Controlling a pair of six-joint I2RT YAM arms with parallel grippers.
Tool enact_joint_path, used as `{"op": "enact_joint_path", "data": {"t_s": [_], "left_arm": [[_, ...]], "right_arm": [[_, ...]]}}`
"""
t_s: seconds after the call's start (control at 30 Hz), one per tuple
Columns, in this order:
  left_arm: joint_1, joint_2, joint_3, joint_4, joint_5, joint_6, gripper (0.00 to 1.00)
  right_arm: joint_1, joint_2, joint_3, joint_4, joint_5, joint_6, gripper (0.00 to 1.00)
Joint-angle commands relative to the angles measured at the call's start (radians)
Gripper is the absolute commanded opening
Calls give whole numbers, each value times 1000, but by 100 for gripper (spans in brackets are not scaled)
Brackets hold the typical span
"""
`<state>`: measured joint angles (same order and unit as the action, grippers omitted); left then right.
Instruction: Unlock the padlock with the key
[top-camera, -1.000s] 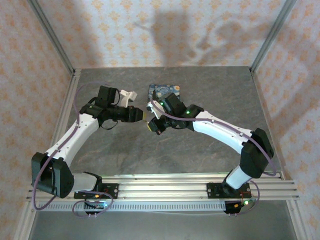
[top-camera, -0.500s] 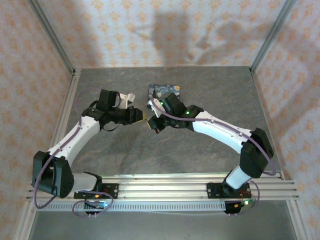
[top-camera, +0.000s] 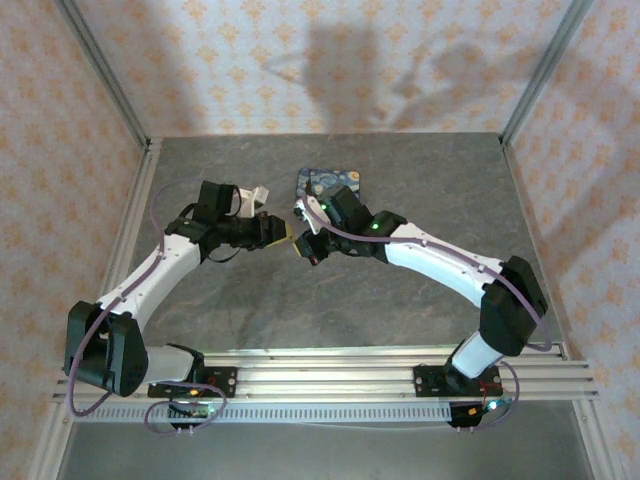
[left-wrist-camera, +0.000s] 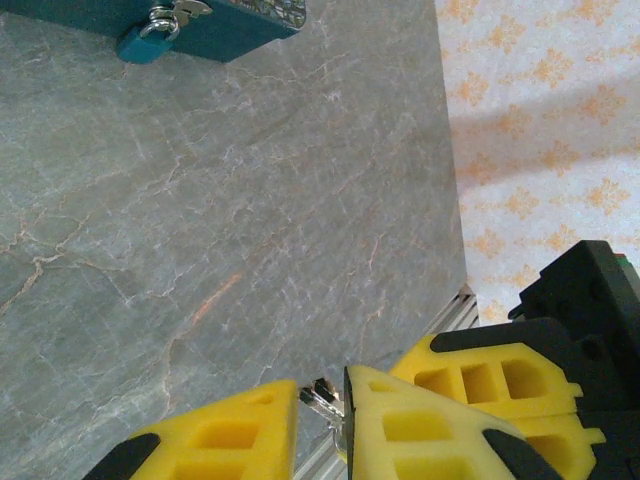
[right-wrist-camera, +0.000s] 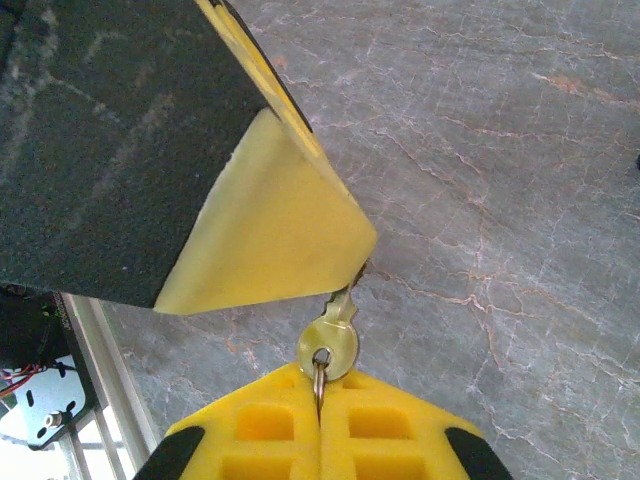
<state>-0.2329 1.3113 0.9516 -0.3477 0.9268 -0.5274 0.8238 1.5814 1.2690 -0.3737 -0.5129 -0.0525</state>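
Grey veined stone table (top-camera: 420, 190) under me, peach flower-papered walls (top-camera: 400, 60) around. I count one key (right-wrist-camera: 330, 342), one padlock (left-wrist-camera: 146, 44), one blue box (left-wrist-camera: 225, 30) and my two claws. My right claw (right-wrist-camera: 320, 380) is pinched together on the key's ring end. The blade reaches into my left claw (left-wrist-camera: 320, 400); whether it clamps, I cannot tell. The padlock hangs on the box, well ahead of my left claw.

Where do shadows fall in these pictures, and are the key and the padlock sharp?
Top external view: broad soft arm shadows darken the back wall. Right wrist view: the key is sharp and evenly lit, without glare. Left wrist view: the padlock is sharp at the top edge; a grey shadow band crosses the patterned wall.
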Motion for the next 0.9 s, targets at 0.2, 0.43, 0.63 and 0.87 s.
{"op": "enact_joint_path", "data": {"t_s": [0.2, 0.43, 0.63, 0.87], "left_arm": [[6, -24, -39, 93, -9, -68, 19], [6, -22, -58, 147, 2, -107, 19], [6, -18, -73, 179, 19, -126, 18], [6, -21, -70, 172, 28, -94, 0]], "right_arm": [[9, -17, -26, 52, 8, 25, 0], [9, -17, -40, 78, -4, 30, 0], [8, -23, -61, 117, -14, 37, 0], [8, -30, -75, 128, 7, 43, 0]]}}
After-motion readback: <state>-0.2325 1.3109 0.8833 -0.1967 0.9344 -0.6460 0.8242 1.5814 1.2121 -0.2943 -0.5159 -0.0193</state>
